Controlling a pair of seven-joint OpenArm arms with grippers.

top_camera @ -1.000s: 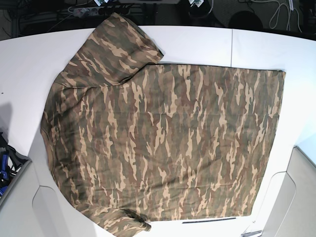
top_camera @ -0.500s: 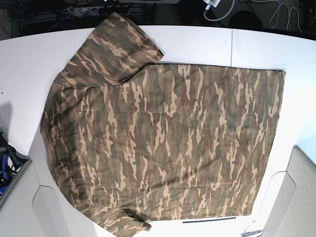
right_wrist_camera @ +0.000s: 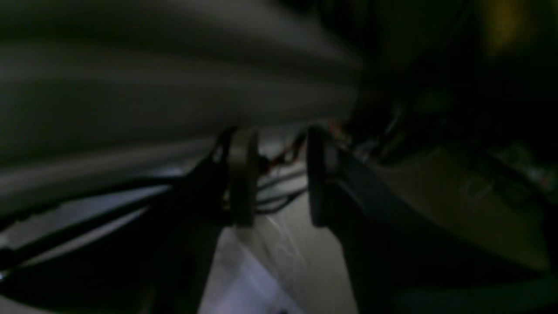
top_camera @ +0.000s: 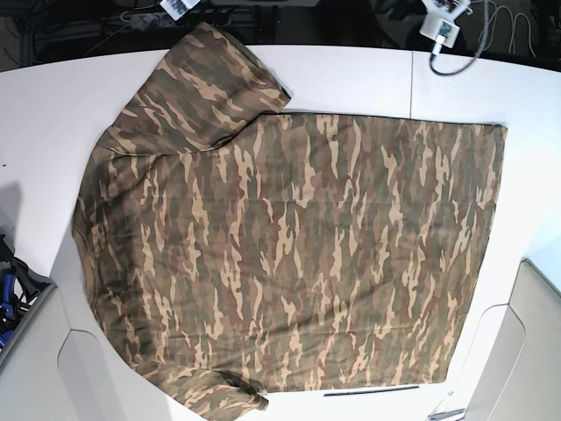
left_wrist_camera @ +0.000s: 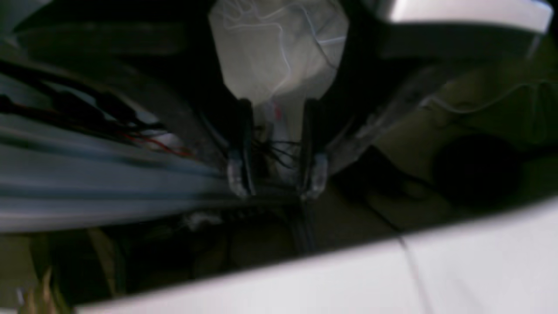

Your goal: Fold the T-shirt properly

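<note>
The T-shirt (top_camera: 289, 246) lies spread flat on the white table (top_camera: 53, 114), in brown, olive and tan camouflage. Its collar side is at the left, its hem (top_camera: 500, 202) at the right. One sleeve (top_camera: 210, 79) points to the far edge, the other (top_camera: 219, 390) to the near edge. A white part of the left arm (top_camera: 441, 24) with a cable shows at the top right, above the table's far edge. My left gripper (left_wrist_camera: 277, 174) is open and holds nothing. My right gripper (right_wrist_camera: 279, 183) is likewise open and empty, over dark clutter behind the table.
Cables and a power strip (top_camera: 149, 17) lie beyond the far edge. A blue and black object (top_camera: 7, 289) sits at the left edge. Grey panels (top_camera: 35, 368) (top_camera: 535, 351) flank the near corners. A thin dark strip (top_camera: 368, 391) lies by the hem's near corner.
The white part of the left arm has moved right and down along the far edge, further into view. The T-shirt has not moved.
</note>
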